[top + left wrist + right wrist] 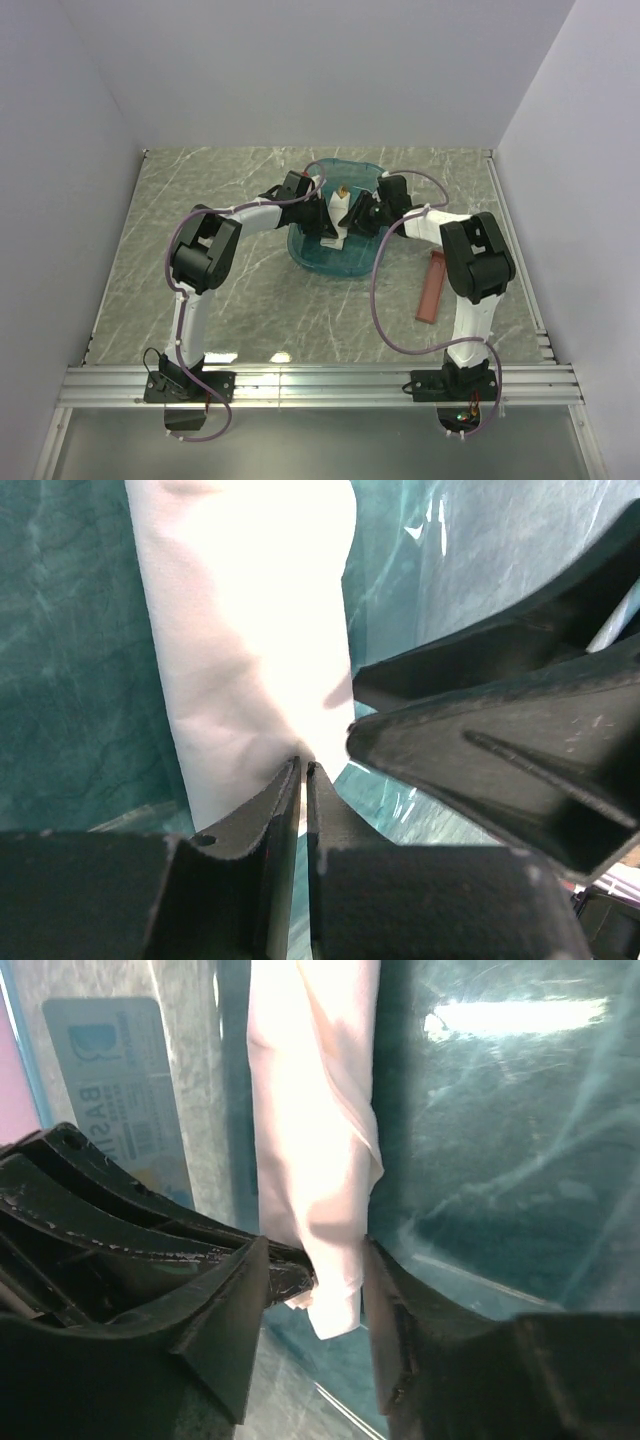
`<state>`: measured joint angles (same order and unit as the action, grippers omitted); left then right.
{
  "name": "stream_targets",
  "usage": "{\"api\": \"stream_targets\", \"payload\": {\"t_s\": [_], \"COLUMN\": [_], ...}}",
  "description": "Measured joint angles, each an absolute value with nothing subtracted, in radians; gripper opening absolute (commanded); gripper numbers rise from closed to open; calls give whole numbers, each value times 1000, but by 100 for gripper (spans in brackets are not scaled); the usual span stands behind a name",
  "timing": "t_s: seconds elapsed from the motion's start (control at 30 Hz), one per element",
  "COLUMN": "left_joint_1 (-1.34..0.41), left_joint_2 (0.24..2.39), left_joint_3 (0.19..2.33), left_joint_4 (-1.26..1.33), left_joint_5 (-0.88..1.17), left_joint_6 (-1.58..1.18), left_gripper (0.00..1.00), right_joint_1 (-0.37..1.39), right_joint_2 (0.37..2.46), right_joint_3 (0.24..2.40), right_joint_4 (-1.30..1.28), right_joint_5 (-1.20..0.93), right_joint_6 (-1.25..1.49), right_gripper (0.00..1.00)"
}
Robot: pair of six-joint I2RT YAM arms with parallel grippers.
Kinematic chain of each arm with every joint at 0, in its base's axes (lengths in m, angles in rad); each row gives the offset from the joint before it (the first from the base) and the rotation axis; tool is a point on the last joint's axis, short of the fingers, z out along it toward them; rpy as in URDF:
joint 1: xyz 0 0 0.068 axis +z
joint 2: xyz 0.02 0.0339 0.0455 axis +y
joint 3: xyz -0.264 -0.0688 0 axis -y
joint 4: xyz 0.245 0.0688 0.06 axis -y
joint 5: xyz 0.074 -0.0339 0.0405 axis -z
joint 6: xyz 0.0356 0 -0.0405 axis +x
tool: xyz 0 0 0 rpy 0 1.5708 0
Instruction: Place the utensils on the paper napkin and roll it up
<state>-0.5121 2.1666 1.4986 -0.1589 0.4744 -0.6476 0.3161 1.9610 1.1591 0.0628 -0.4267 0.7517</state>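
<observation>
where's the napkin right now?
Top view: the rolled napkin is over the teal tub at table centre, between both hands. The left hand pinches its end; the right hand straddles it, open.

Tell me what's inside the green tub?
In the tub is a rolled white napkin. A brownish tip pokes out. Whatever else is wrapped up is covered by it.

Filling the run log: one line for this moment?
stage: rolled napkin over tub | left gripper: shut on napkin | right gripper: open, jaws astride napkin | tray: beside right arm
</observation>
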Motion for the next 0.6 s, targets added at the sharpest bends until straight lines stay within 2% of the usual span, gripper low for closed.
{"api": "stream_targets", "payload": {"t_s": [0.17, 0.43, 0.6], "left_joint_1": [-512, -512, -512], "left_joint_2": [2167, 2167, 2167], "left_joint_3": [1499, 1499, 1499], "left_joint_4": [-159, -156, -154], "left_joint_5": [475, 477, 477], "left_joint_6": [-648, -648, -649], "left_gripper": [14, 15, 15], "right_joint_1": [316, 319, 328], "right_joint_2": [1926, 1903, 1941], "right_joint_3": [1159, 1159, 1190], "right_joint_4": [27, 15, 56], "right_joint_5": [-381, -373, -413], "right_joint_6": [737, 711, 713], "right_gripper": [46, 12, 7]}}
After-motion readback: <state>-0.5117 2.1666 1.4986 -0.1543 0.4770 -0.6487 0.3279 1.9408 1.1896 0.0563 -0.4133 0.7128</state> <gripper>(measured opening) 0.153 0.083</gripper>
